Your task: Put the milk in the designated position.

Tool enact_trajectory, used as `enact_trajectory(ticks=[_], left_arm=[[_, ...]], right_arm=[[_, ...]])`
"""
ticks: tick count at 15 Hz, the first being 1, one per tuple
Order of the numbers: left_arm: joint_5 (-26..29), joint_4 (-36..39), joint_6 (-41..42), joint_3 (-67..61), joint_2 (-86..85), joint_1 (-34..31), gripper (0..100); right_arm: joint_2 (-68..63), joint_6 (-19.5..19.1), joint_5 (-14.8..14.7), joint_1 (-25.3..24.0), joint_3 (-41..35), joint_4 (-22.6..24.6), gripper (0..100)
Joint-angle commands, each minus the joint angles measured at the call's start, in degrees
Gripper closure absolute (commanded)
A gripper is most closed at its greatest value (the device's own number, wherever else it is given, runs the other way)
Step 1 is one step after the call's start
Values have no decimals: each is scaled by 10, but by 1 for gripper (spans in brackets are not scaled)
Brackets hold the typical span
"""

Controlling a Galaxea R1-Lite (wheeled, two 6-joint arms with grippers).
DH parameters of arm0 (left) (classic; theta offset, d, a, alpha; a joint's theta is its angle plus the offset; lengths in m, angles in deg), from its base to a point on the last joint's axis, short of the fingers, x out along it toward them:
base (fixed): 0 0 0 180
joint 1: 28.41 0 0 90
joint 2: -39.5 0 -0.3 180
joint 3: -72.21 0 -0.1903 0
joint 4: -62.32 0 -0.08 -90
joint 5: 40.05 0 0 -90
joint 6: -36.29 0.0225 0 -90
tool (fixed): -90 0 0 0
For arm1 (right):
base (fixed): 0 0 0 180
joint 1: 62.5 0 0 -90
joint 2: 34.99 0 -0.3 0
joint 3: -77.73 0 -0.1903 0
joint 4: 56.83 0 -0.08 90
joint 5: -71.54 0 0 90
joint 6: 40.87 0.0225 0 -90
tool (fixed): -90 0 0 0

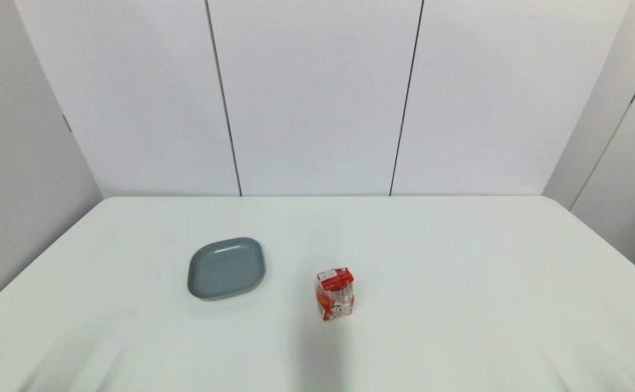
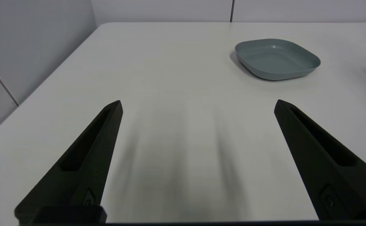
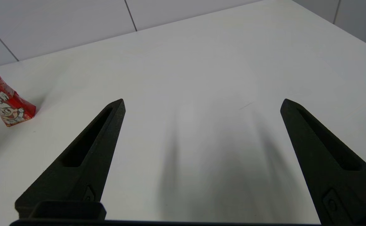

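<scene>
Standing upright, the milk (image 1: 335, 293) (red top, cartoon print) beside the plate (image 1: 226, 268).

Milk (image 1: 335, 293) upright on table (image 1: 459, 261), just right of plate (image 1: 226, 268), apart.

You can see white Chinese characters and a cartoon face printed on the red side of the milk (image 3: 7, 100), but they are too small to read for certain, and nothing else carries text.
</scene>
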Motion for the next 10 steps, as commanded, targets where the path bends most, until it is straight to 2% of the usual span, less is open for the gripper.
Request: enact_trajectory(ticks=[1, 3, 7, 10], left_arm=[[49, 99, 93, 74, 219, -3, 0], [128, 154, 122, 102, 321, -1, 0], [315, 212, 183, 144, 477, 2, 0], [406, 254, 222, 190, 597, 45, 0]], right_arm=[[-1, 1, 0, 0, 0, 0, 0], [-1, 1, 0, 0, -1, 0, 0], [-1, 1, 0, 0, 0, 0, 0], [-1, 1, 0, 0, 0, 0, 0]])
